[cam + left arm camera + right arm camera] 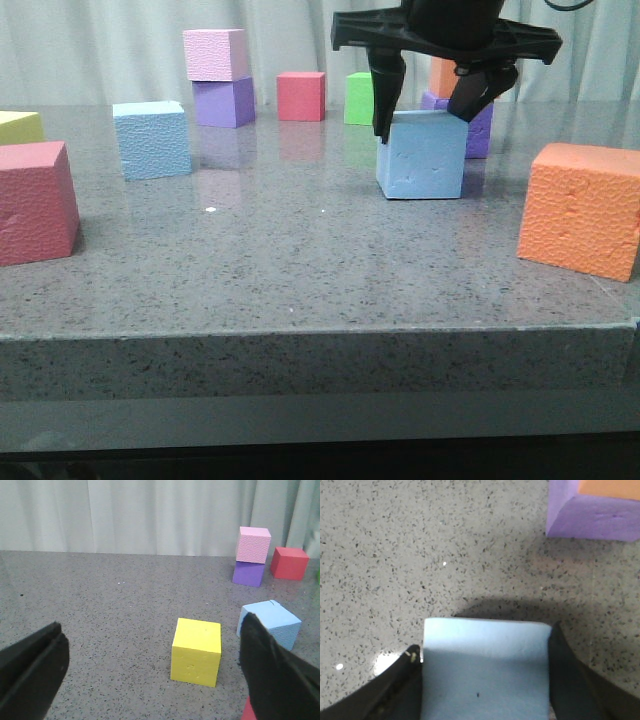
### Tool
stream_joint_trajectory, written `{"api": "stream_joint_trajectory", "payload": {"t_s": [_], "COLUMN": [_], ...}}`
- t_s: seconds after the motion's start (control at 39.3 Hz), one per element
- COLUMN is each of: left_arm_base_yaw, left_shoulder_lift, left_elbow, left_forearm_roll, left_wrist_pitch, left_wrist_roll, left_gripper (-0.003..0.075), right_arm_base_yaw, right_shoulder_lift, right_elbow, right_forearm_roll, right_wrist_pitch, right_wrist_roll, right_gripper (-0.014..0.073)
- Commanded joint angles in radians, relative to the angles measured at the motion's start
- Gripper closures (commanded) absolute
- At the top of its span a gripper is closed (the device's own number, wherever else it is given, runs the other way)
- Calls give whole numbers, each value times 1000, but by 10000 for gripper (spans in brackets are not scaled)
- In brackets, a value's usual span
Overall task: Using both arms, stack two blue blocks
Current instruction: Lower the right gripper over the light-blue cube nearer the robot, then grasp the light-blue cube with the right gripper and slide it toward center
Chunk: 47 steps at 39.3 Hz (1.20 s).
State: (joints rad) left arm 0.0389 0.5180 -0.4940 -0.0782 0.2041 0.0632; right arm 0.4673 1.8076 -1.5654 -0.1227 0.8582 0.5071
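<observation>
Two blue blocks sit well apart on our table (300, 290), and we take the right one as our landmark. Far to its left rests the pebbly blue block (152, 139), bare on the stone, with nothing gripping it. Our left gripper (150, 672) shows only in its wrist view, jaws spread wide and empty, that pebbly block just beyond one finger. The smooth blue block (421, 154) itself stands on the table under our right gripper (430, 108), whose fingers straddle it, one against each side face. We judge the right arm must lift and carry leftward to the other block
</observation>
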Motion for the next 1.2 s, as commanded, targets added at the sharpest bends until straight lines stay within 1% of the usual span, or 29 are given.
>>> {"api": "stream_joint_trajectory", "payload": {"t_s": [0.0,0.2,0.31,0.56,0.66,1.04,1.09,1.17], "left_arm_base_yaw": [2,2,2,2,2,2,2,2], "left_shoulder_lift": [9,9,9,9,9,9,9,9], "left_elbow": [-37,-37,-37,-37,-37,-37,-37,-37], "left_forearm_roll": [-7,-7,-7,-7,-7,-7,-7,-7], "left_wrist_pitch": [-86,-86,-86,-86,-86,-86,-86,-86], "left_wrist_roll": [-9,-9,-9,-9,-9,-9,-9,-9], "left_gripper": [49,49,49,49,49,49,49,49], "right_arm_base_yaw": [10,88,136,249,262,262,262,262], "right_shoulder_lift": [-90,-137,-137,-134,-127,-81,-79,-76], "right_elbow": [-36,-36,-36,-35,-33,-33,-33,-33], "right_forearm_roll": [-7,-5,10,15,15,6,-6,-19], "right_wrist_pitch": [-29,-24,-7,-24,-24,-28,-25,-16], "right_wrist_roll": [-2,-2,-2,-2,-2,-2,-2,-2], "right_gripper": [256,256,256,256,256,253,238,179]}}
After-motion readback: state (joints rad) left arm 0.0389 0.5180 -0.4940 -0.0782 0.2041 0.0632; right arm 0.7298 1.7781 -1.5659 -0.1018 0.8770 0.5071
